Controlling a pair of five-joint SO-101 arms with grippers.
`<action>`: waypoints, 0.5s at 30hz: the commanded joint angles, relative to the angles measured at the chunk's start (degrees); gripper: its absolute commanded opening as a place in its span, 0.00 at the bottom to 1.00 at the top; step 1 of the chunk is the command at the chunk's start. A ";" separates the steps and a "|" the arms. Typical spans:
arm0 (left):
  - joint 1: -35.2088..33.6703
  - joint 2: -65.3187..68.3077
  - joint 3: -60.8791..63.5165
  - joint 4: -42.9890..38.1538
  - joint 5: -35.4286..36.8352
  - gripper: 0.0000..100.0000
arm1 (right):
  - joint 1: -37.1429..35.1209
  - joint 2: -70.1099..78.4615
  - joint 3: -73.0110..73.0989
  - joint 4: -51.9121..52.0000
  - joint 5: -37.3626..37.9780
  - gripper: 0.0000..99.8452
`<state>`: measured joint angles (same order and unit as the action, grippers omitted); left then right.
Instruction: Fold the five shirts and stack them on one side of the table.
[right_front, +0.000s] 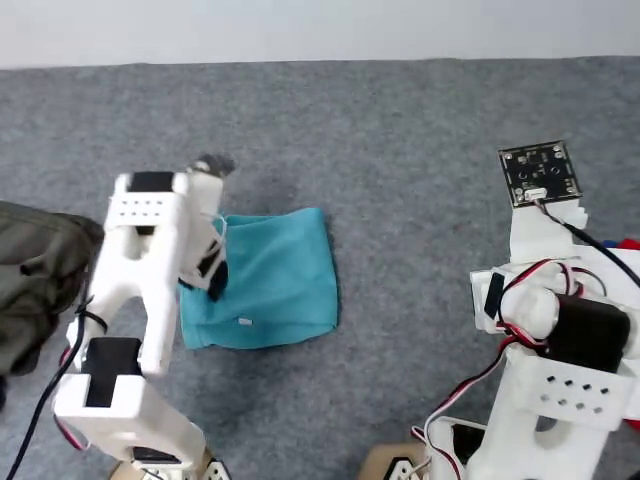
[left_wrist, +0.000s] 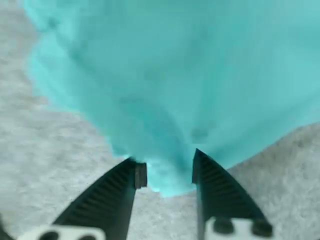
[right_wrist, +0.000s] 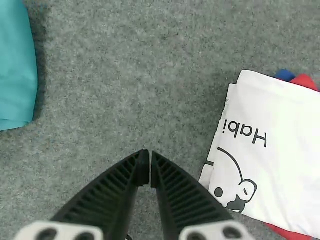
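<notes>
A folded teal shirt (right_front: 275, 280) lies on the grey table left of the middle. My left gripper (right_front: 207, 272) hangs over its left edge. In the left wrist view the left gripper (left_wrist: 165, 171) is open, with its two black fingers either side of a bulge in the teal shirt (left_wrist: 175, 75) hem. My right gripper (right_wrist: 150, 167) is shut and empty, high over bare carpet. Beside it lies a folded white printed shirt (right_wrist: 270, 170) on top of a red shirt (right_wrist: 306, 82) and a blue one (right_wrist: 284, 75). The teal shirt (right_wrist: 15, 65) shows farther off.
A crumpled dark olive shirt (right_front: 35, 280) lies at the table's left edge, beside the left arm's base. The right arm (right_front: 550, 330) stands at the right edge, with a sliver of the red shirt (right_front: 628, 243) behind it. Grey carpet (right_front: 400, 150) covers the table.
</notes>
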<state>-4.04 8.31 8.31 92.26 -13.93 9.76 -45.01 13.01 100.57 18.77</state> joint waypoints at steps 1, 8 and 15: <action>-2.64 -2.90 -10.86 4.40 0.35 0.17 | 0.40 -0.66 -0.35 2.24 -0.44 0.01; -4.75 -0.09 -20.09 0.62 1.32 0.16 | 0.40 -0.66 -0.35 2.24 -0.53 0.01; -4.66 9.32 -20.26 -5.19 2.99 0.10 | 0.40 -0.66 -0.35 2.33 -0.53 0.01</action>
<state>-8.44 15.78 -9.71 89.54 -11.38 9.76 -45.01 13.01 100.57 18.77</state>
